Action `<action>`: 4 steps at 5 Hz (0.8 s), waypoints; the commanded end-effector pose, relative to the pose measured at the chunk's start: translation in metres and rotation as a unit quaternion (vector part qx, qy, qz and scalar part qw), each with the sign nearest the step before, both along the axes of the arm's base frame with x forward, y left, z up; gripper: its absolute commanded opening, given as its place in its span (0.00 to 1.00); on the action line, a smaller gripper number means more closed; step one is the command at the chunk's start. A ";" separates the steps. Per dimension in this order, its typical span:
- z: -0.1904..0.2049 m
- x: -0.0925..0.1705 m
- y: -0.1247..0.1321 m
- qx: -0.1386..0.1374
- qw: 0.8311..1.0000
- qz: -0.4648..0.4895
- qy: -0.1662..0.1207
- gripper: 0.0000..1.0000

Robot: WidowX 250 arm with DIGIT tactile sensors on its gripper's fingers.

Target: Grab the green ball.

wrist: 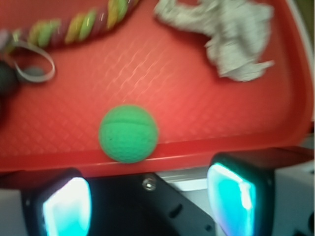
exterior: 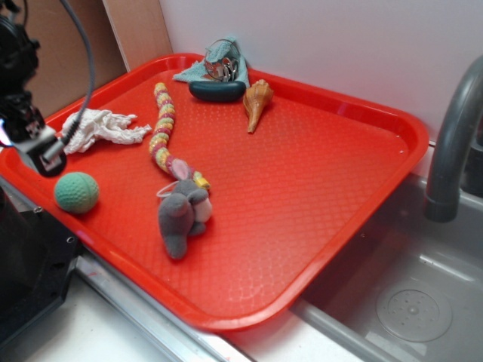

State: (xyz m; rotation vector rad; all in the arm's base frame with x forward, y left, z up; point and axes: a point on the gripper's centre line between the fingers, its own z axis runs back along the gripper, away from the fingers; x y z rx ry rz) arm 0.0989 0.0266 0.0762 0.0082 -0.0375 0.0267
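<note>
We log the green ball (exterior: 76,192) (wrist: 128,133) resting on the red tray (exterior: 302,188) (wrist: 162,73), close against its near-left rim, apart from the grey plush toy (exterior: 183,215). The gripper (exterior: 39,151) (wrist: 150,196) hangs above that rim, near the ball; in the wrist view its fingers (wrist: 66,206) stand spread, holding nothing. White cloth (exterior: 102,127) (wrist: 231,37) lies nearby.

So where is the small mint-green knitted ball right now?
In the exterior view, the mint-green knitted ball sits at the red tray's near-left edge, left of the grey plush toy.
</note>
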 end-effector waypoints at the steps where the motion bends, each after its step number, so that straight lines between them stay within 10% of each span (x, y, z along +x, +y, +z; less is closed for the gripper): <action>1: -0.042 0.024 0.004 -0.021 0.999 -0.038 -0.005 1.00; 2: -0.054 0.031 -0.002 -0.020 0.999 -0.038 0.021 0.73; 3: -0.055 0.031 -0.003 -0.019 0.999 -0.029 0.036 0.00; 4: -0.024 0.031 -0.003 -0.014 0.999 -0.003 0.043 0.00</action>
